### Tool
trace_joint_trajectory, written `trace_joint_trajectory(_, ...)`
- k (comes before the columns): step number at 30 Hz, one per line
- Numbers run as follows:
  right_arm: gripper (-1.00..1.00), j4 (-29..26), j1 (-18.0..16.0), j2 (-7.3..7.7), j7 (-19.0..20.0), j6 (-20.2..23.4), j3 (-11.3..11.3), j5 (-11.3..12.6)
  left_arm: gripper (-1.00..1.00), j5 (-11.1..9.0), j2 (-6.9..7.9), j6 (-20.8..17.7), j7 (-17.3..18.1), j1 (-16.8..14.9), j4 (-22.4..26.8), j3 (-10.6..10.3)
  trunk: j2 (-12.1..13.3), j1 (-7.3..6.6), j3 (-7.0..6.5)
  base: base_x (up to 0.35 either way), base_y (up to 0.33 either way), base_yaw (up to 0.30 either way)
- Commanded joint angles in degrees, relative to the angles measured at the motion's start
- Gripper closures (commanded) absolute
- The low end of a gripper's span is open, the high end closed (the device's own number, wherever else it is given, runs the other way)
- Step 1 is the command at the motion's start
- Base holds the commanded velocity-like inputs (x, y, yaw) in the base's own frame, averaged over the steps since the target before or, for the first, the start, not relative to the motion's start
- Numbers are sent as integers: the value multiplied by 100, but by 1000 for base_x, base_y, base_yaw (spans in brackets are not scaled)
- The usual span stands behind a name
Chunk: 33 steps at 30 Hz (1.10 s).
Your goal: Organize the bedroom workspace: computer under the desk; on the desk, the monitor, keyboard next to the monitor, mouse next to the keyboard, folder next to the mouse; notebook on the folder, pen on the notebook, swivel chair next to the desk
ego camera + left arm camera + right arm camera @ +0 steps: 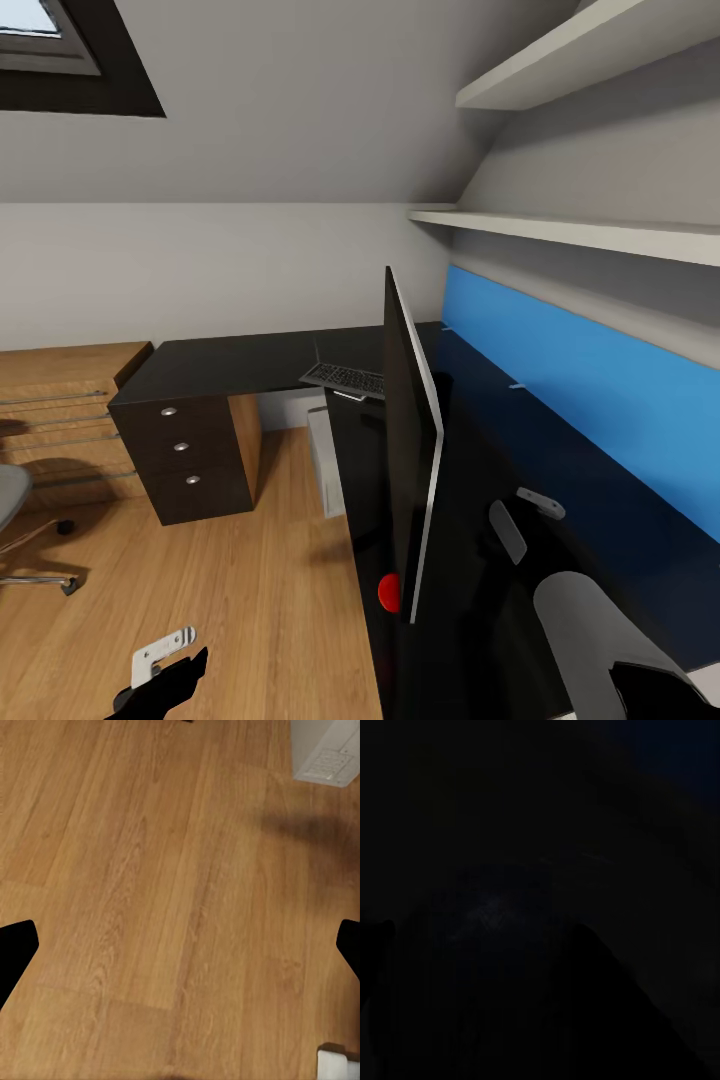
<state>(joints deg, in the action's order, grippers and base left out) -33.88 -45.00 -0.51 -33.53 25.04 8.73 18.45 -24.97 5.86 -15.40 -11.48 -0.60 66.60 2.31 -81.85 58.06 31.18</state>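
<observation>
While I look through the head camera, my left gripper hangs low over the wooden floor, near the desk's front edge; I see black finger shapes and a pale bracket, and I cannot tell from here how far the fingers stand apart. My right arm reaches over the desk top near the blue back panel, and I cannot make out its gripper from this camera. The monitor stands edge-on on the desk, its screen side turned away from the panel. The keyboard lies at the inner corner of the L, partly over the front edge. The computer sits on the floor under the desk, beside the drawers, which are closed. The chair shows at the far left, well apart from the desk.

On the left wrist camera, the two black fingertips sit wide apart at opposite sides, holding nothing, with bare floor between them. A corner of the computer is near.

On the right wrist camera, everything is almost black; I cannot tell the right gripper's state.
</observation>
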Motion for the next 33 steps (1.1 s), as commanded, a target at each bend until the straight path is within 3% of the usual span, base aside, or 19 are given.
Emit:
trace_joint_trajectory(1,100,142,0,-1,-48,10,15,80,-100,-60,3,-24,-34,-2,11,-4,38,-21,-11,0,0,0)
trace_joint_trajectory(10,100,-250,0,72,-48,29,33,80,-100,-60,-4,-28,-51,-2,-9,-11,399,-219,-172,0,0,0)
trace_joint_trajectory(14,100,-801,7,90,-55,284,34,77,-100,-60,-11,-32,-66,-2,-20,-11,559,-307,-244,0,0,0)
trace_joint_trajectory(17,100,-1641,34,101,-50,847,49,80,-100,-63,-22,-33,-72,-2,-29,-16,679,-373,-298,-100,0,0)
trace_joint_trajectory(21,100,-2027,53,98,-49,1011,56,80,-100,-68,-23,-33,-73,-2,-74,-13,840,-461,-370,-271,0,0)
trace_joint_trajectory(33,100,-2183,61,95,-48,1189,66,93,-100,-69,-7,-33,-73,-2,-103,-11,1321,-724,-585,-332,0,0)
